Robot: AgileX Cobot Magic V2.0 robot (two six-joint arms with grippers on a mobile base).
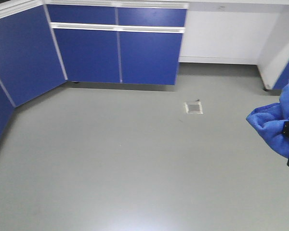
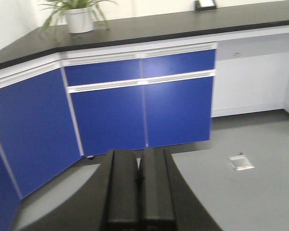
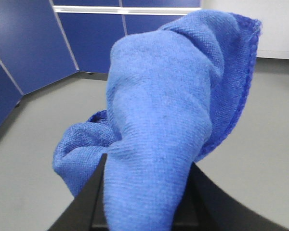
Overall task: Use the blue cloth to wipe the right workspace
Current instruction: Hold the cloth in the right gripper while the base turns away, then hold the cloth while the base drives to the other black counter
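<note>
Blue microfibre is filling most of my right wrist view: the blue cloth [image 3: 164,125] is rising in a wrinkled bunch out of the right gripper [image 3: 144,216], which is clamping its lower folds. The cloth is draping over the jaws, so I am seeing only their dark outer sides. Its darker stitched hem is curling along the upper right of the bunch. In the front view I am finding the same cloth [image 1: 274,122] at the right edge of the picture, hanging in the air over the grey floor [image 1: 111,154] and touching no surface.

The left gripper [image 2: 140,180] is sitting closed, its two black fingers [image 2: 123,187] pressing together with nothing between them.

Through the left wrist camera I am looking at the workspace ahead [image 2: 250,14], a black countertop well apart from the cloth. A small black box [image 2: 205,4] with a white face is standing by its back edge, and a potted plant [image 2: 79,17] is standing further left, near the corner. Blue cabinets [image 2: 139,110] are running beneath it, and a small metal plate [image 1: 193,108] is lying flush in the floor
</note>
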